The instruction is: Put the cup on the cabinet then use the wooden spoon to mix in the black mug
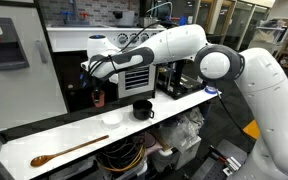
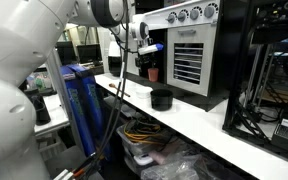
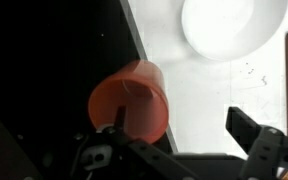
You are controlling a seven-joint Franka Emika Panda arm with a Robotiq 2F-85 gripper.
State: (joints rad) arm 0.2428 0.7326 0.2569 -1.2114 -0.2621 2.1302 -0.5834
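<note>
**Item 1. Cup** (image 3: 132, 100): orange-red tumbler, centre-left of the wrist view. It stands at the boundary between the cabinet's (image 3: 44, 60) dark ledge and the white counter (image 3: 199, 90). Whether it rests fully on the ledge cannot be told.

**Item 2. Gripper** (image 3: 179, 135): released, jaws spread wide along the bottom of the wrist view. The cup's mouth is at the left-of-frame finger and well apart from the right-of-frame finger (image 3: 252, 135), so it is not clamped.

**Item 3. Wooden spoon** (image 1: 69, 152): flat on the counter, lower left in an exterior view, well apart from the gripper. Its long axis runs along the counter, oval bowl toward the frame's lower left. In the wrist view the handle shows at the right edge, running up-down, beyond the right-of-frame finger.

**Item 4. Black mug** (image 1: 143, 110): upright at mid-counter, right of the small white bowl (image 1: 112, 118).

**Judgement:** placement appears nearly complete. The spoon pick-up will likely need travel toward the frame's lower left, jaws set across the handle.
</note>
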